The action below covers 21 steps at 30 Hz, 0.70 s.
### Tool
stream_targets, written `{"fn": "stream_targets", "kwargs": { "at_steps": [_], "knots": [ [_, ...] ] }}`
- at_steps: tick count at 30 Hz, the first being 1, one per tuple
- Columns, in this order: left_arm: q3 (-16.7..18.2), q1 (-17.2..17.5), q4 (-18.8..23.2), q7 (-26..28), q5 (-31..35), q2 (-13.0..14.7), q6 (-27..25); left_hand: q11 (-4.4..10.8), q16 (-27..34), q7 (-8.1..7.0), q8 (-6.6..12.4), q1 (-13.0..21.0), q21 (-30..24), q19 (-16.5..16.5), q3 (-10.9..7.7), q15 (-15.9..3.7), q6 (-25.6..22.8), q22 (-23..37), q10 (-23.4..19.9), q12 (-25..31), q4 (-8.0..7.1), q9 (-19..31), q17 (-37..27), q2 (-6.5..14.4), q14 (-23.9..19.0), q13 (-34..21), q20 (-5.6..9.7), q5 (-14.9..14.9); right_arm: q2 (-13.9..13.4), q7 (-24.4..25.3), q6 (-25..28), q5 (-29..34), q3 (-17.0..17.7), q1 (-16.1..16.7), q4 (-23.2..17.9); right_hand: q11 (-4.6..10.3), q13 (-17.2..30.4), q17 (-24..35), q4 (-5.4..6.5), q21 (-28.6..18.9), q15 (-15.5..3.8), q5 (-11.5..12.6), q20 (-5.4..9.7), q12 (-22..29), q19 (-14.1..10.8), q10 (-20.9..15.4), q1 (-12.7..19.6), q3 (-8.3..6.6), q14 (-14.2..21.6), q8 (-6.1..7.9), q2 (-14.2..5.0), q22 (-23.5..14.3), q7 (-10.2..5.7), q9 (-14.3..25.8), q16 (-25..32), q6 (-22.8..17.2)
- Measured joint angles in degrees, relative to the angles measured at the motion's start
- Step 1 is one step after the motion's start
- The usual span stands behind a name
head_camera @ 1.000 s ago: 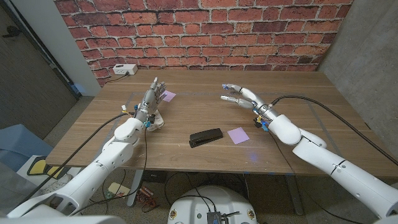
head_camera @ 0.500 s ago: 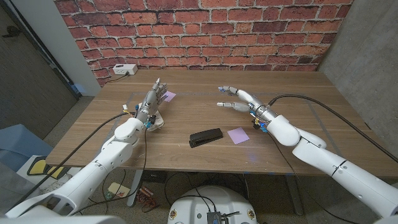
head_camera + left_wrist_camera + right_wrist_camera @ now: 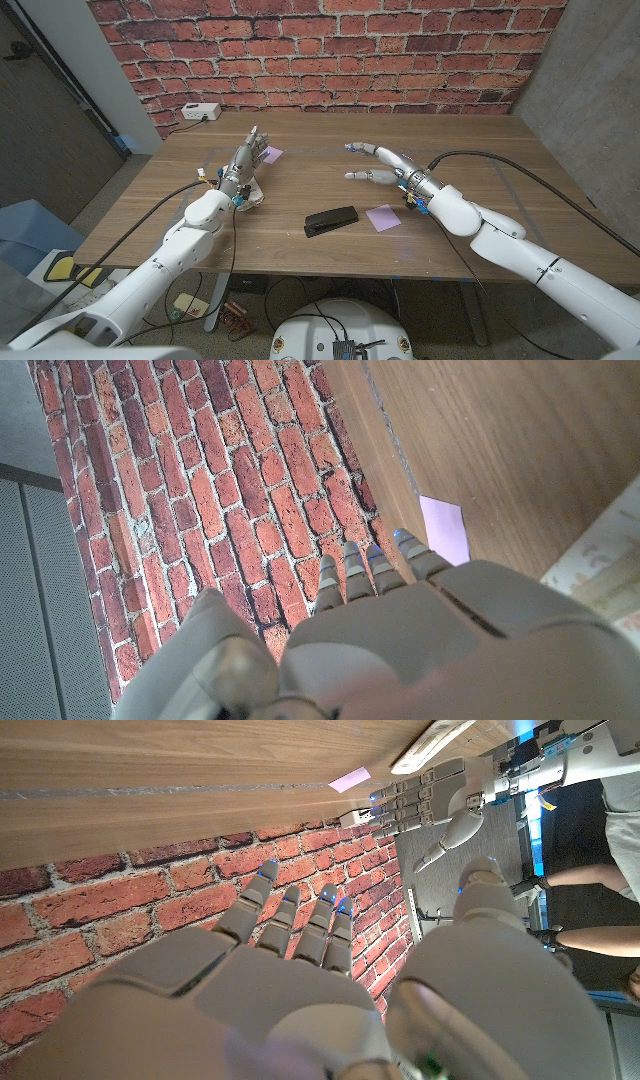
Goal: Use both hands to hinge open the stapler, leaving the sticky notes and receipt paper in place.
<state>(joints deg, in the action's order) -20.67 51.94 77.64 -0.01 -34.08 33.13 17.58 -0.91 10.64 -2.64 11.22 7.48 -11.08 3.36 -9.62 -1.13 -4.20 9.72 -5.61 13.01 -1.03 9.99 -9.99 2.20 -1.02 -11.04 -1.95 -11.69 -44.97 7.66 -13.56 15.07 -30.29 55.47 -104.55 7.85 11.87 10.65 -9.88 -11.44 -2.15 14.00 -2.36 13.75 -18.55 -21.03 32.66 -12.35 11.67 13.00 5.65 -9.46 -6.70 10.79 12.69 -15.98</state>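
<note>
Head view: the stapler (image 3: 331, 221) is lying at lower centre of the surface (image 3: 330, 140), long axis running left-right. The right hand (image 3: 385, 166), fingers apart and holding nothing, is hovering above-right and nearer; the left hand (image 3: 243, 165) is waiting upper left, fingers together but holding nothing.

Left wrist view: the left hand (image 3: 400, 630) is pointing towards the brick wall.

Right wrist view: the right hand (image 3: 300, 980) is facing the left hand (image 3: 425, 800).

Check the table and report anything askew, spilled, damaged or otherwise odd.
Nothing stands out. The black stapler lies closed near the table's front edge, angled slightly, untouched. A purple sticky note lies beside it, another by the left hand. The right hand hovers open.
</note>
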Motion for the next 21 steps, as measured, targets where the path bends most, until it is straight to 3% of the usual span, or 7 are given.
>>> {"fn": "stream_targets", "kwargs": {
  "at_steps": [11,18,21],
  "knots": [
    [0.4,0.0,-1.2,-0.4,-0.6,-0.4,1.0,0.00,0.0,0.00,-0.03,0.0,0.0,0.0,0.00,0.00,0.0,0.0,0.0,0.0,0.00,0.0,0.0,0.0,0.0,0.0,0.00,0.0,-0.3,0.0,1.0,2.4,-0.6,0.4,-1.6,0.46,0.0,0.2,0.48,0.2,0.10,0.2,0.32,0.0,-0.3,-1.9,2.5,-0.48,0.7,0.67,-1.46,0.0,-0.84,0.0,0.0,-3.1],
    [0.4,-0.3,-1.8,-0.8,-0.8,-0.5,1.2,0.00,0.0,0.00,-0.21,0.0,0.0,0.0,0.00,0.00,0.0,0.0,0.0,0.0,0.00,0.0,0.0,0.0,0.0,0.0,0.00,0.0,-0.4,0.0,1.3,3.6,-0.9,0.6,-2.2,0.53,0.0,0.2,0.48,0.2,-0.20,0.2,0.44,-0.1,-0.4,-2.0,2.9,-0.47,1.0,0.67,-1.62,0.0,-0.85,0.0,0.0,-3.1],
    [0.4,-0.3,-1.9,-1.0,-0.8,-0.5,1.2,0.00,0.0,0.00,-0.21,-0.2,0.0,0.0,0.00,0.00,0.0,0.0,0.0,0.0,0.00,0.0,0.0,0.2,0.0,0.0,0.00,0.0,-0.5,-0.1,1.6,4.6,-1.3,0.7,-2.7,-0.32,0.3,0.2,0.48,0.2,-0.20,0.2,0.72,-0.8,-0.7,-1.2,3.4,-0.47,1.0,-0.11,-1.59,0.0,-0.06,0.3,0.0,-1.7]
  ]
}}
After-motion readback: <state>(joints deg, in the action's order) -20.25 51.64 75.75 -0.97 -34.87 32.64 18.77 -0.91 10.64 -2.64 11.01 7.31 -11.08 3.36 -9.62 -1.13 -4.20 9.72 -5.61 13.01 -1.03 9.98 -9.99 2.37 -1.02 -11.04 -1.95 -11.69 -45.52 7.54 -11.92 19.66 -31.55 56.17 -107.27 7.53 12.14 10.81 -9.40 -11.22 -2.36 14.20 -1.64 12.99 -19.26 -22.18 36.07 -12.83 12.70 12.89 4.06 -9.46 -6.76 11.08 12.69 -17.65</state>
